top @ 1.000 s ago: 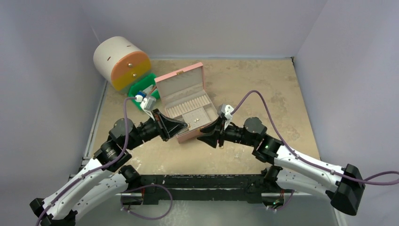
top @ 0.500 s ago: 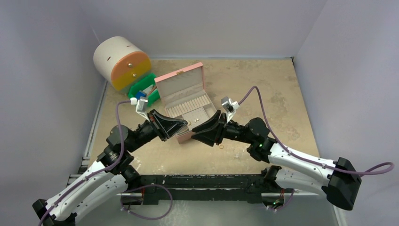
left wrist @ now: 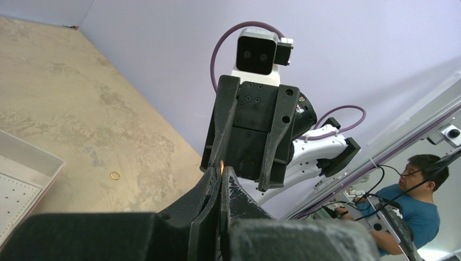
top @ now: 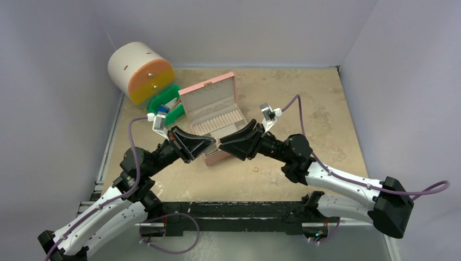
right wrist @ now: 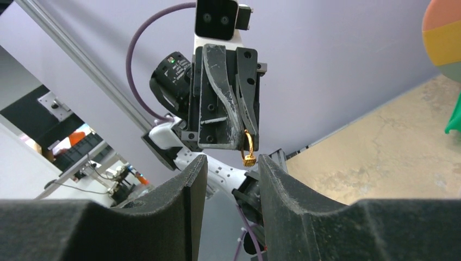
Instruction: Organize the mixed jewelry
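My left gripper (left wrist: 222,171) is shut on a small gold ring (right wrist: 248,148) with a tiny block on it. The ring hangs from its tips in the right wrist view and shows only as a gold sliver (left wrist: 223,164) in the left wrist view. My right gripper (right wrist: 228,163) is open, its fingers (right wrist: 191,173) pointing up at the ring just below it, not touching. Seen from above, the left gripper (top: 214,142) and the right gripper (top: 222,142) meet tip to tip over the front of the open pink box (top: 209,100). Another gold ring (top: 255,169) lies on the table.
A white drum with an orange and yellow face (top: 140,72) stands at the back left, with a green bin (top: 171,107) in front of it. The box's white tray (left wrist: 19,168) shows at the left of the left wrist view. Pale lavender walls close three sides.
Both grippers have lifted and come slightly closer together above the front edge of the box. The ring on the table came into view as the right arm moved.
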Controlling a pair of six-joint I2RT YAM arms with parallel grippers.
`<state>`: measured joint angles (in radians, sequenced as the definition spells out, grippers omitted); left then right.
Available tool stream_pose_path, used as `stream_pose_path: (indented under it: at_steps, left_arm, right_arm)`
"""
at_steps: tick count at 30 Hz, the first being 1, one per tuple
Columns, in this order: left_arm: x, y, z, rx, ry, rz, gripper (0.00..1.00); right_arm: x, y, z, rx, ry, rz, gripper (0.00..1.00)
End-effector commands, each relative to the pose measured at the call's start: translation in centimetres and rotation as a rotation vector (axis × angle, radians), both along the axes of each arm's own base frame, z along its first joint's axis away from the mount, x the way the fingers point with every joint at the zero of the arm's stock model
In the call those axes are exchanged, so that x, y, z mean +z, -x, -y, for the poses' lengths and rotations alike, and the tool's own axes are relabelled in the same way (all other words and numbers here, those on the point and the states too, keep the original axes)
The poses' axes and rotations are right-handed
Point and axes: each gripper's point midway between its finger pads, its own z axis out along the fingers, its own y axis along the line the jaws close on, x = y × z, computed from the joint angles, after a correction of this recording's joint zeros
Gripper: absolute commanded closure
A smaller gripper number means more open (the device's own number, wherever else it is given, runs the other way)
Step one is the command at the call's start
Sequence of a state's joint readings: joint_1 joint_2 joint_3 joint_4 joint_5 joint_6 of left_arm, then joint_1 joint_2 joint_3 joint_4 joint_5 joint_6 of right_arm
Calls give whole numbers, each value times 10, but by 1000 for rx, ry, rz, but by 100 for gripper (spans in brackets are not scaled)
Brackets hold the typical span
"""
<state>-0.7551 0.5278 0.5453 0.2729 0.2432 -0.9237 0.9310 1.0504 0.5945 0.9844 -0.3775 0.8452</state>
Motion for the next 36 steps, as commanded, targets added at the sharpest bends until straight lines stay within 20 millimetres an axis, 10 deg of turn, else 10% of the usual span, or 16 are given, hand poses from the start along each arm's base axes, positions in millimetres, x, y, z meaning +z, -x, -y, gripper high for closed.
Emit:
stream_pose_path:
  at_steps: [1,36]
  left_arm:
    - [19,9,-3,-19,57,55,100]
    - [23,5,-9,20,76,67,100]
  right_arm:
    - [44,-2,6,-15,-135,29,58]
    - [33,-7,3,-15,-160,-12,75]
